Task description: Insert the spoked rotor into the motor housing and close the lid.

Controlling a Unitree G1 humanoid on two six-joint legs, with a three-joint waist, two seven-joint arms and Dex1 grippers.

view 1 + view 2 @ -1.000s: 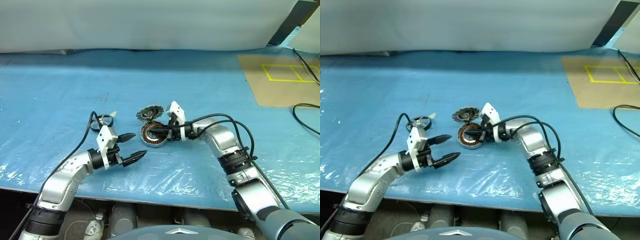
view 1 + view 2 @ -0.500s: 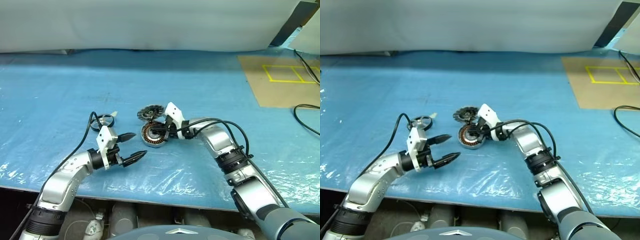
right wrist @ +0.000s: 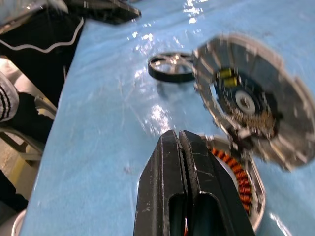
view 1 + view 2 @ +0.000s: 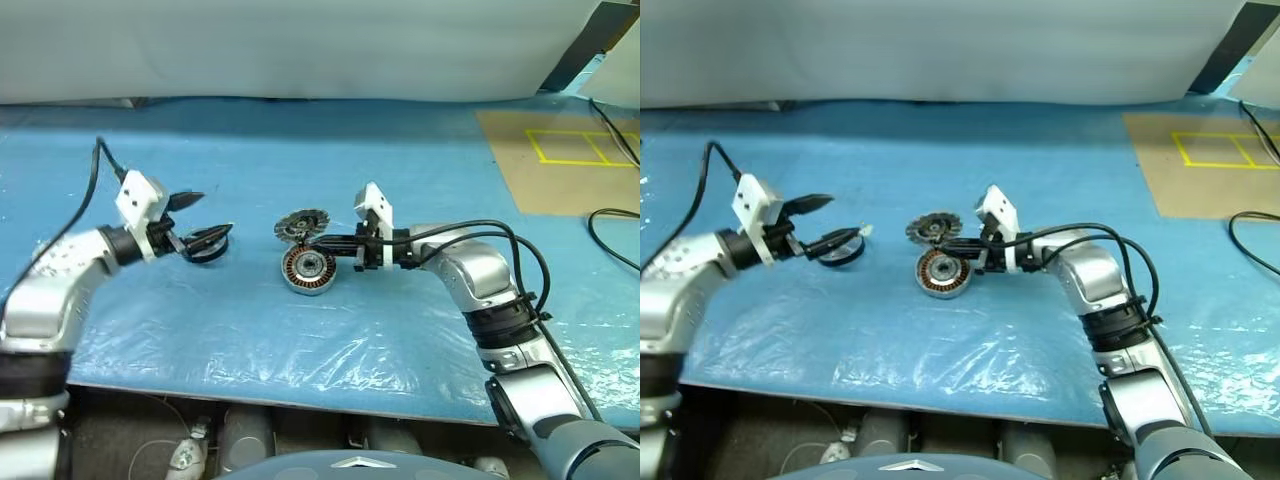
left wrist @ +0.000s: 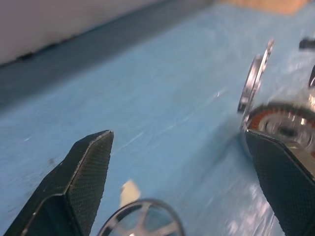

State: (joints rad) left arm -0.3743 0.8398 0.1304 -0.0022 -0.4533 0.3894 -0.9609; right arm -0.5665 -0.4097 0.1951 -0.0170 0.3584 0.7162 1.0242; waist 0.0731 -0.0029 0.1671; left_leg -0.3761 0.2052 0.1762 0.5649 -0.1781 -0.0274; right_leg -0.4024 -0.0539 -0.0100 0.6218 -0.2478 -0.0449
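Jaws spread wide, left gripper (image 4: 205,222) hovers at the light, stiff spoked rotor (image 4: 843,247), best pinched by its rim, while the clenched right gripper (image 4: 322,243) lifts away from the motor housing (image 4: 308,269).

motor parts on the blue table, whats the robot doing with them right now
A two-armed robot is assembling a motor. The left gripper, open, is at the spoked rotor lying on the blue table, not yet gripping it. The right gripper is shut, its tips over the motor housing, with the lid hinged open behind. The rotor is not yet inserted.
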